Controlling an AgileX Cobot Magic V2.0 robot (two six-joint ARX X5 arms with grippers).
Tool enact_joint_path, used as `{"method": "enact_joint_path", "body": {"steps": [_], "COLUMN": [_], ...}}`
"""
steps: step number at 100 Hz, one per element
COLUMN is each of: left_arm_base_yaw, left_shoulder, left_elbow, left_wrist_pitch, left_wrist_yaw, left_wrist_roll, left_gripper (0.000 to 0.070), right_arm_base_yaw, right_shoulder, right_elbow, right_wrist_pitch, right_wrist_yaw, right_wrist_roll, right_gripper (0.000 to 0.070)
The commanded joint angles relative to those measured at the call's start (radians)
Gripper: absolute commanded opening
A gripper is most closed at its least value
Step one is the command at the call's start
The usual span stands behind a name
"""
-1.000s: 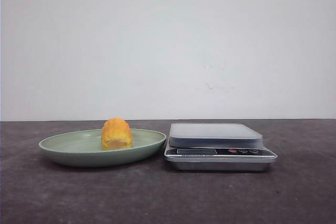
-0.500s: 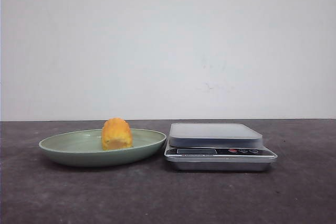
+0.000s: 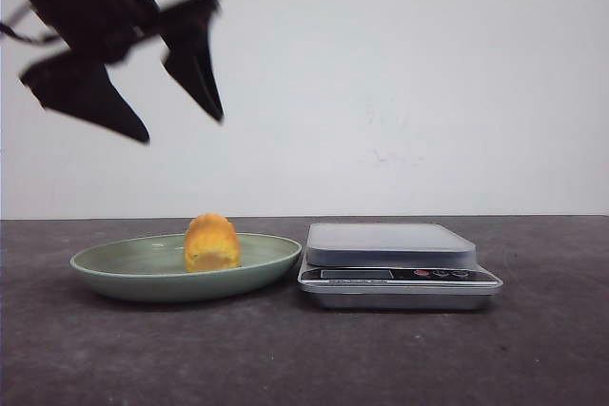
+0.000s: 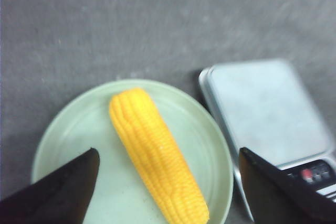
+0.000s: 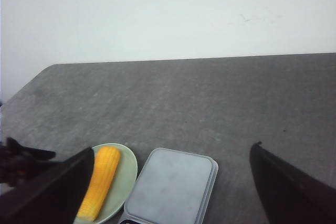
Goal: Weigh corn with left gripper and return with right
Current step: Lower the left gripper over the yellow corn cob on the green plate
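Your left gripper (image 3: 181, 125) hangs with fingers spread wide, above the corn (image 3: 211, 243), which lies below it in the green plate (image 3: 114, 273). Right gripper (image 5: 168, 198) also spread. Risk: an off-centre close could roll the cob toward the scale (image 3: 390, 259) beside it.

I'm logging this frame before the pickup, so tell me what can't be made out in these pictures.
- Silver kitchen scale: display reading too small, front view.
- Yellow corn cob: its near tip is cut off by the left wrist view's edge; foreshortened in front view.
- Black left end effector: motion-blurred, front view.
- Black right end effector: finger bases cut off, right wrist view.
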Motion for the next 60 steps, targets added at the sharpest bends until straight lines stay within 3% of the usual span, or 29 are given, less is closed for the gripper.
{"method": "enact_joint_path", "body": {"steps": [1, 60], "left_arm_base_yaw": [-0.012, -0.042], "left_shoulder": [0.052, 0.284], "left_elbow": [0.02, 0.021], "left_wrist_pitch": [0.031, 0.103], "left_wrist_yaw": [-0.019, -0.058], "left_wrist_roll": [-0.021, -0.081], "left_gripper": [0.0509, 0.0499], "right_arm_base_yaw": [0.006, 0.027], "right_shoulder": [0.003, 0.003], "right_elbow": [0.019, 0.019], "right_wrist_pitch": [0.009, -0.01], "right_wrist_yaw": [0.012, 0.019], "right_wrist_roll": [-0.018, -0.02], "right_gripper": [0.0602, 0.0602]}}
